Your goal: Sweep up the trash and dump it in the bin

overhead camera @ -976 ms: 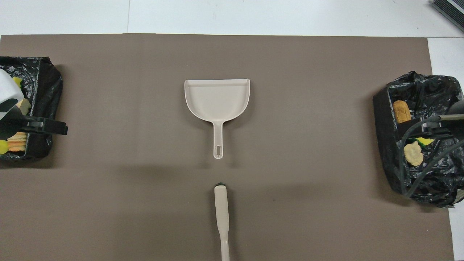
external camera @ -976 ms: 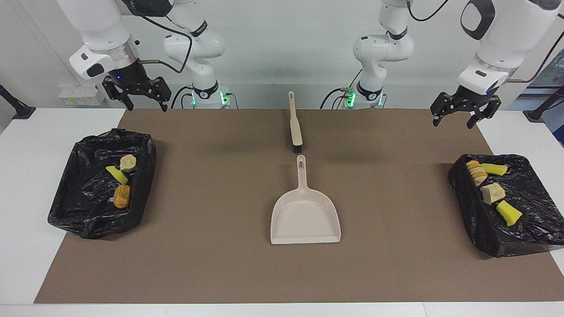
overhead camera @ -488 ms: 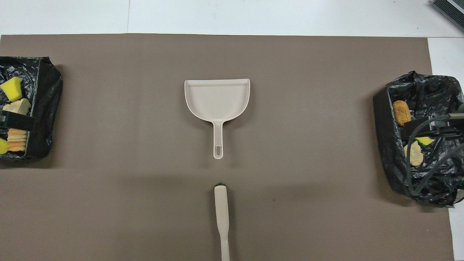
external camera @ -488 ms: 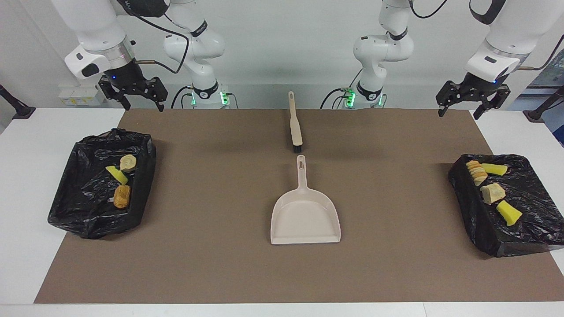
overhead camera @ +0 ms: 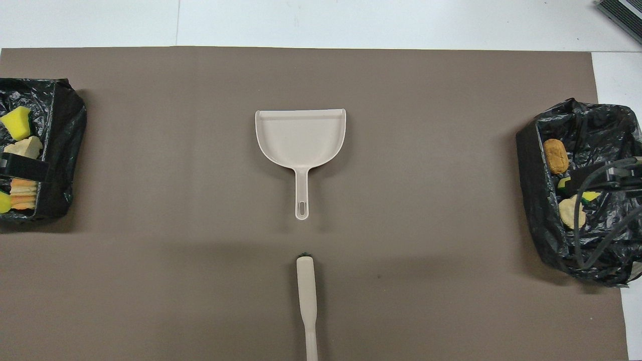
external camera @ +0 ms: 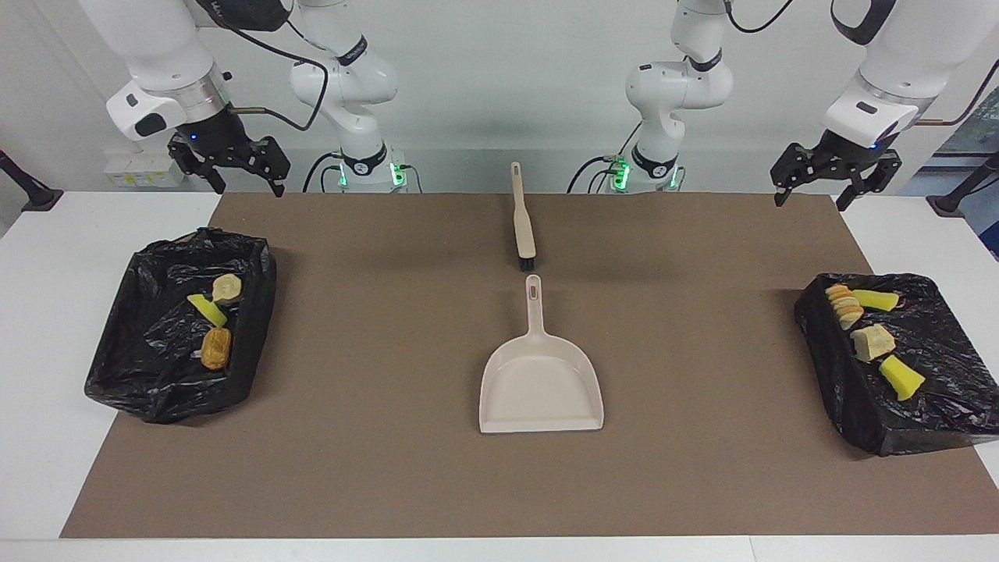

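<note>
Both two-finger grippers, left (external camera: 837, 181) and right (external camera: 228, 165), hang spread apart above their black-lined bins (external camera: 929, 312) of yellow-and-tan trash scraps (external camera: 872, 342).

Pale plain wall (external camera: 484, 86) and even light above a white table (external camera: 47, 328) laid with a brown mat (external camera: 390, 351), a power strip (external camera: 140, 168) at the wall.

I see a white table (external camera: 47, 257) under a brown mat (external camera: 375, 351) carrying dustpan (external camera: 541, 386), brush (external camera: 521, 222), two bins (external camera: 156, 367).
</note>
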Controlling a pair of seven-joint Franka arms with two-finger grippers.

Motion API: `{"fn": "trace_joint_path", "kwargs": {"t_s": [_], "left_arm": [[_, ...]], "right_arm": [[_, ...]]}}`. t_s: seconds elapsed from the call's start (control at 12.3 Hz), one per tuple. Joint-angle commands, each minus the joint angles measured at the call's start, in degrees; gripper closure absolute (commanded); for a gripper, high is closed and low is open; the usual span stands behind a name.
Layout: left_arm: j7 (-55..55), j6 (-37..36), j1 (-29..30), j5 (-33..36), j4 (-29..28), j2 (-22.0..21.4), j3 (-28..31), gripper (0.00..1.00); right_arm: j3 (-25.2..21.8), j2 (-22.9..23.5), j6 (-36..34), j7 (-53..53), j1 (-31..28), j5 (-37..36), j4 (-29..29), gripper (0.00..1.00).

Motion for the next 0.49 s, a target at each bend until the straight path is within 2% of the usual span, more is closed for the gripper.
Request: {"fn": "trace_joint_path", "kwargs": {"t_s": [0.0, 0.41], "left_arm": [[-4.1, -0.9, 0.4, -2.0, 1.6, 0.6, 0.1, 0.00], [-4.1, -0.7, 0.2, -1.5, 1.8, 0.7, 0.1, 0.00]], "right_arm": [[1.1, -1.0, 0.2, 1.1, -0.8, 1.1, -1.0, 0.00], [1.0, -0.5, 3.6, 0.9, -0.8, 0.2, -1.0, 0.00]]}}
